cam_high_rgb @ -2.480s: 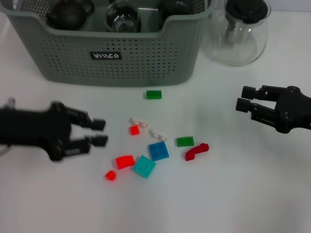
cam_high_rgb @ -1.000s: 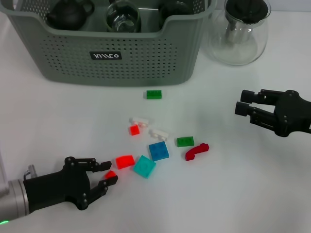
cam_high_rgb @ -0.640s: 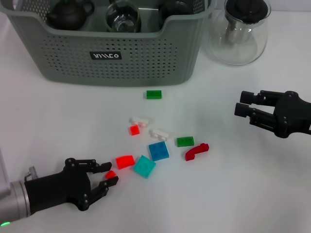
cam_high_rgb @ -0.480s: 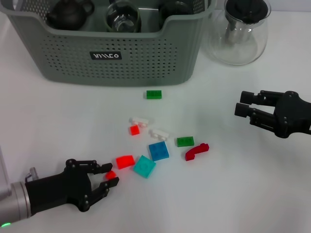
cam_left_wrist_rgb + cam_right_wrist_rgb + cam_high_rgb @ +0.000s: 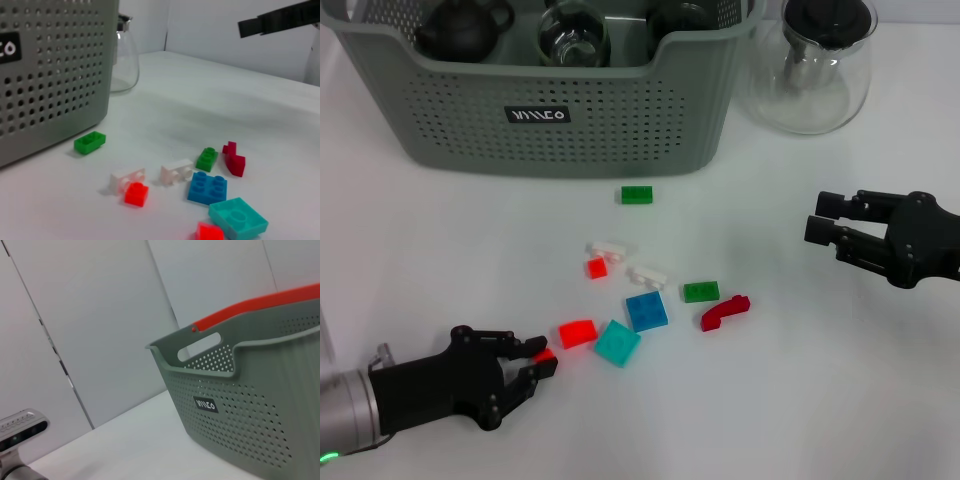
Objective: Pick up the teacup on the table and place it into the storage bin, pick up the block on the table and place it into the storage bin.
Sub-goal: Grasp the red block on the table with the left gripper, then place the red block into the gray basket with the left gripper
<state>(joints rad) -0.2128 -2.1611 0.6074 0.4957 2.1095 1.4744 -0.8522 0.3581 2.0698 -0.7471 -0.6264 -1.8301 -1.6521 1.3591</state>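
small red block (image 5: 546,354) lies on the bench, pinched between the closed-in fingers of the left claw (image 5: 538,356). storage bin (image 5: 590,120) stands well beyond it, its black label's white letters readable. right claw (image 5: 823,218) hovers apart, fingers spread.

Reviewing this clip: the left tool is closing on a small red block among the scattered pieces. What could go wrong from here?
1. The small red block is tiny and barely caught at the left tool tips, so it may pop out or slip on lifting.
2. The larger red block and the teal block lie close beside it; the fingers could nudge them.
3. The storage bin is far across the table, a long carry for a weak pinch. The right tool hovers apart.
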